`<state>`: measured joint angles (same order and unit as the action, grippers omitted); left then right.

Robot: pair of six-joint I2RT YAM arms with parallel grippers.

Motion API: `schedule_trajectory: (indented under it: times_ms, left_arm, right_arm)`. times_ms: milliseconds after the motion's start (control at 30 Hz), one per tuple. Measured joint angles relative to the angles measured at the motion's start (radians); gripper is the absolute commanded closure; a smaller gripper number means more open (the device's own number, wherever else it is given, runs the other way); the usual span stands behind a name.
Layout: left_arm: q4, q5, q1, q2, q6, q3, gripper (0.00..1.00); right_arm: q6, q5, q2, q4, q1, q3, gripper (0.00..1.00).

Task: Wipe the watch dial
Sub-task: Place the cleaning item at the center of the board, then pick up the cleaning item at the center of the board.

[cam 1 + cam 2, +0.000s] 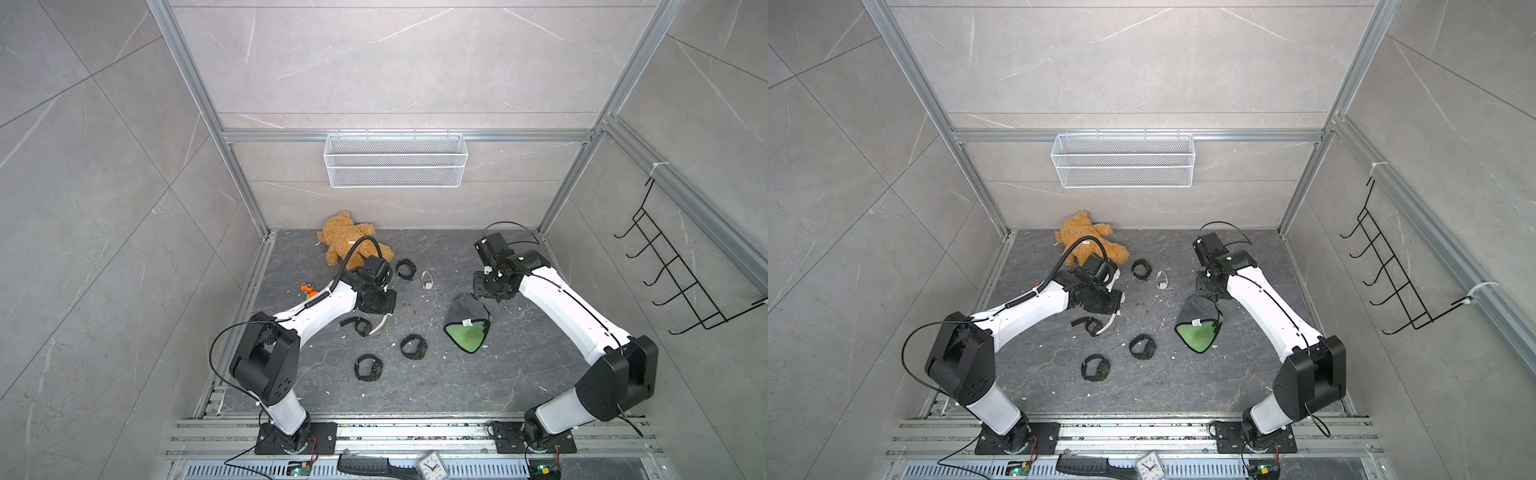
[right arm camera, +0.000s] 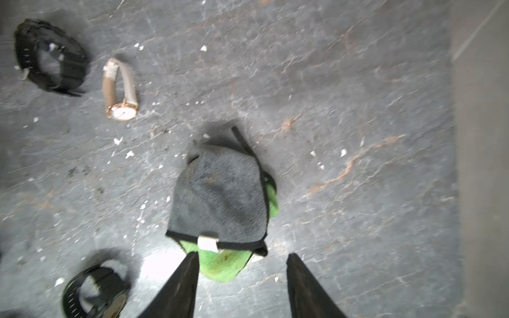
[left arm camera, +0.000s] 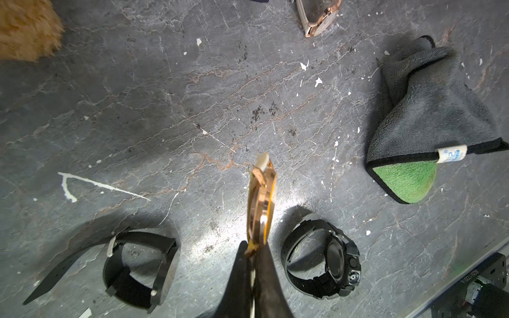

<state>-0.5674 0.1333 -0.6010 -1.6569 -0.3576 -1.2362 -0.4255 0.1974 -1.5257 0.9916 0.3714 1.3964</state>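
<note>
With the left end effector (image 3: 254, 252) clamped on the rose-gold watch (image 3: 261, 201) above the worktop (image 1: 415, 374), the right end effector (image 2: 242, 275) hung half-spread and empty over the cloth (image 2: 220, 198), which it should pinch at its raised fold, toward the right arm's 12 o'clock.

Count on the table: 4 black watches, at (image 1: 405, 269), (image 1: 360, 326), (image 1: 413, 346) and (image 1: 368, 367). 2 pale-strap, rose-gold watches: 1 lying flat (image 1: 427, 280), 1 pinched in the left claw (image 3: 254, 256). 1 grey-and-green cloth (image 1: 468, 322). 1 teddy bear (image 1: 347, 239). 1 wire basket (image 1: 395, 160) on the wall. 1 comb (image 1: 374, 465). 1 clock (image 1: 432, 467). 2 arms.
</note>
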Motion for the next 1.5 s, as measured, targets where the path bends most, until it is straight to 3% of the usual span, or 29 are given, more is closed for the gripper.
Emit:
schedule_trajectory:
  times_ms: [167, 400, 633, 1200, 1300, 1500]
  left_arm:
    - [0.001, 0.0, 0.01, 0.031, 0.0, 0.029, 1.0]
    - [0.0, 0.004, 0.034, 0.039, 0.003, 0.055, 1.0]
    - [0.001, 0.01, 0.047, 0.042, 0.012, 0.055, 1.0]
    - [0.004, 0.056, 0.047, 0.072, 0.022, 0.055, 1.0]
    - [0.005, 0.059, 0.047, 0.072, 0.022, 0.055, 1.0]
    - [0.008, 0.06, 0.047, 0.072, 0.022, 0.055, 1.0]
  right_arm:
    - [-0.074, -0.102, 0.007, -0.04, 0.029, -0.111, 0.47]
    - [-0.105, -0.134, -0.069, -0.089, 0.055, -0.108, 0.46]
    - [-0.062, -0.112, -0.169, -0.141, 0.054, -0.109, 0.45]
    - [0.062, -0.083, -0.244, -0.235, 0.024, -0.119, 0.43]
    - [0.079, -0.1, -0.259, -0.242, 0.024, -0.121, 0.47]
    - [0.098, -0.124, -0.27, -0.257, 0.024, -0.132, 0.76]
